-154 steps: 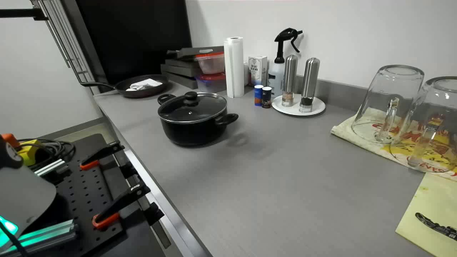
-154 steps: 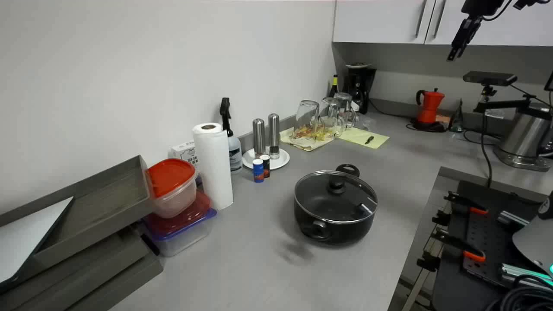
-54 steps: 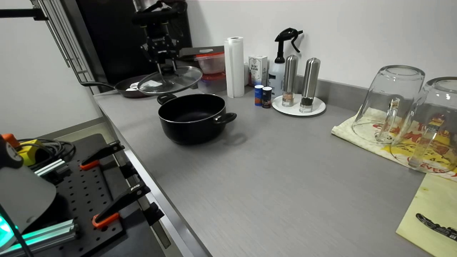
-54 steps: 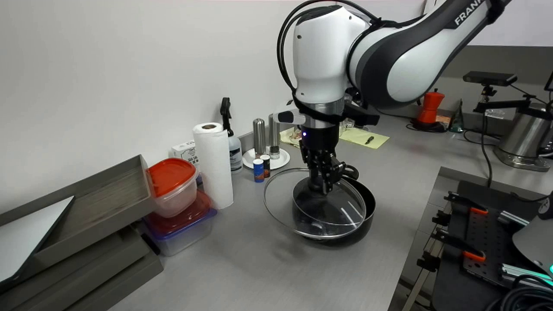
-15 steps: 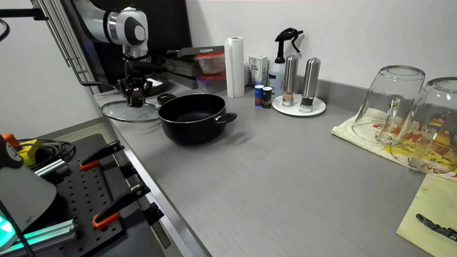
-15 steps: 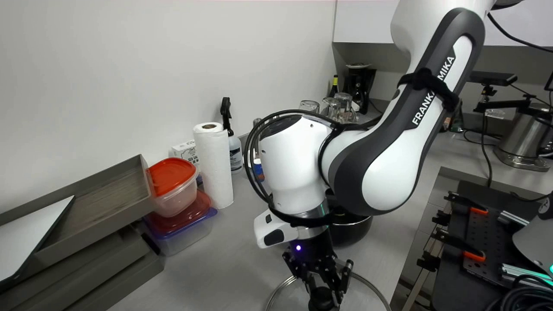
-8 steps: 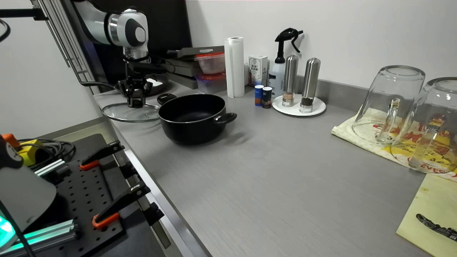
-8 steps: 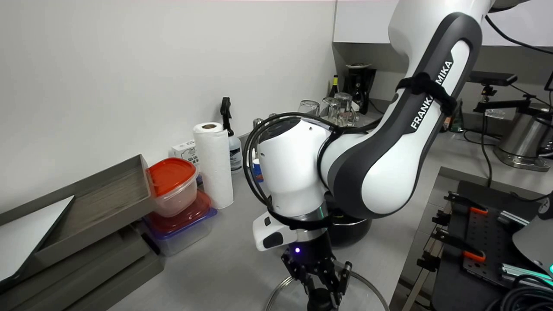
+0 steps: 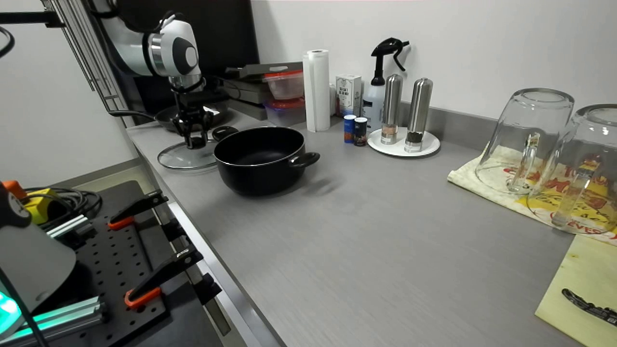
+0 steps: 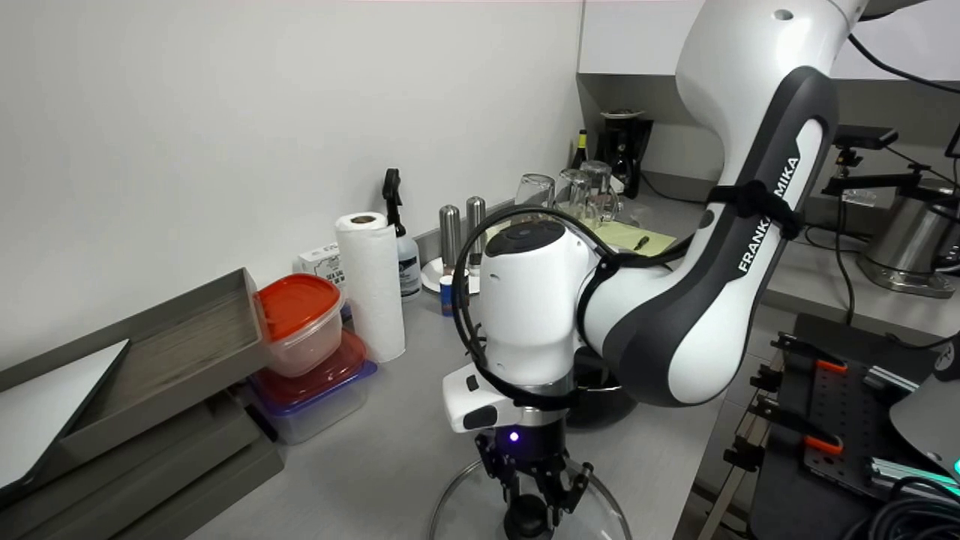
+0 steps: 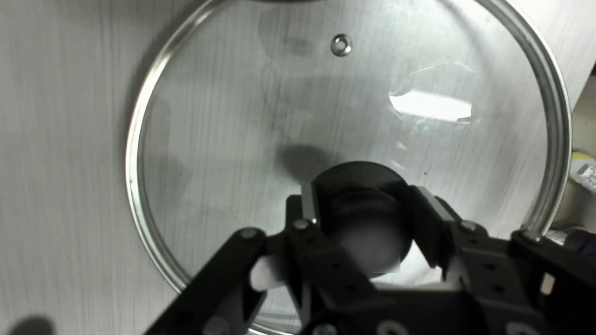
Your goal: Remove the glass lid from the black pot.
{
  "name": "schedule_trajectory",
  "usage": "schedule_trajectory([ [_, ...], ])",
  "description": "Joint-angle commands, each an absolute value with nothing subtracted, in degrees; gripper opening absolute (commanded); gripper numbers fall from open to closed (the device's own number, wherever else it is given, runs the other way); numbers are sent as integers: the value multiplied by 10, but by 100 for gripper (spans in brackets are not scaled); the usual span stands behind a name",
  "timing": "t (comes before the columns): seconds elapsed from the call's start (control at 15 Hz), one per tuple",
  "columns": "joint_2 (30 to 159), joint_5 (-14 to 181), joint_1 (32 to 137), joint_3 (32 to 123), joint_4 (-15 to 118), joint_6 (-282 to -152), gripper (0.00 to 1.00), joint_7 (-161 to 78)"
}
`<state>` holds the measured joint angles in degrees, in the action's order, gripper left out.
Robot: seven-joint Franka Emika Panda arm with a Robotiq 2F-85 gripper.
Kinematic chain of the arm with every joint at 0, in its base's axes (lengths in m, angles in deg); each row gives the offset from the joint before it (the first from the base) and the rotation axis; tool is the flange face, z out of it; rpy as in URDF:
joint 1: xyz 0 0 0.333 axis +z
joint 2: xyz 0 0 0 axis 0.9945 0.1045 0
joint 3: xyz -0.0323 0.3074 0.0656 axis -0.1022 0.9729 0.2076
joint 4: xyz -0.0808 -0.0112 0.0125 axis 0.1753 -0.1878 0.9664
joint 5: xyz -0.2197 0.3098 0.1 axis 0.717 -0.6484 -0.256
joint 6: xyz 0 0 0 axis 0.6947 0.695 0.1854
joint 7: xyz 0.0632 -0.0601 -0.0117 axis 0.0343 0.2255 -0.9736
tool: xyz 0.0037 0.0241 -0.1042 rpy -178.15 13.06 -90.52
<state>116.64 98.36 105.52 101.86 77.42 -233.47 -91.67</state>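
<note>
The glass lid (image 9: 181, 156), a see-through disc with a metal rim, is off the black pot (image 9: 255, 178) and low over the grey counter beside it. The pot's top is uncovered, and its inside looks bare in an exterior view. My gripper (image 11: 361, 200) is shut on the lid's black centre knob (image 11: 363, 174), one finger on each side. The lid looks roughly level, its edge close beside the pot. Whether its rim touches the counter I cannot tell. In an exterior view, the arm covers most of the pot (image 10: 600, 412), and the lid (image 10: 450, 491) is cut off by the frame's bottom.
Behind the gripper lies a frying pan (image 9: 164, 118). Plastic containers (image 9: 285, 89), a paper towel roll (image 9: 316, 91) and steel mills (image 9: 393, 108) on a white plate (image 9: 431, 146) line the wall. Several glass jars (image 10: 535, 187) stand further along. The counter's front edge (image 9: 217, 262) runs close to the lid.
The lid sat on the pot ten seconds ago; it was then lifted and carried off beside it. In the last half second, gripper and lid shifted slightly, a little closer to the pot.
</note>
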Motion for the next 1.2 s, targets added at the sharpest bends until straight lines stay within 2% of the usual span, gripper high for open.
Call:
schedule_trajectory([
  [0.0,1173,1019,1068,997,794,-2382,25,-888],
  [0.6,1173,1045,1068,986,807,-2419,25,-871],
  [0.67,1173,1047,1069,985,807,-2419,40,-869],
  [0.73,1173,1048,1069,985,806,-2420,65,-867],
  [0.8,1173,1048,1069,984,806,-2419,76,-865],
  [1.0,1176,1049,1069,981,809,-2418,97,-859],
  [1.13,1177,1048,1068,981,811,-2418,100,-858],
])
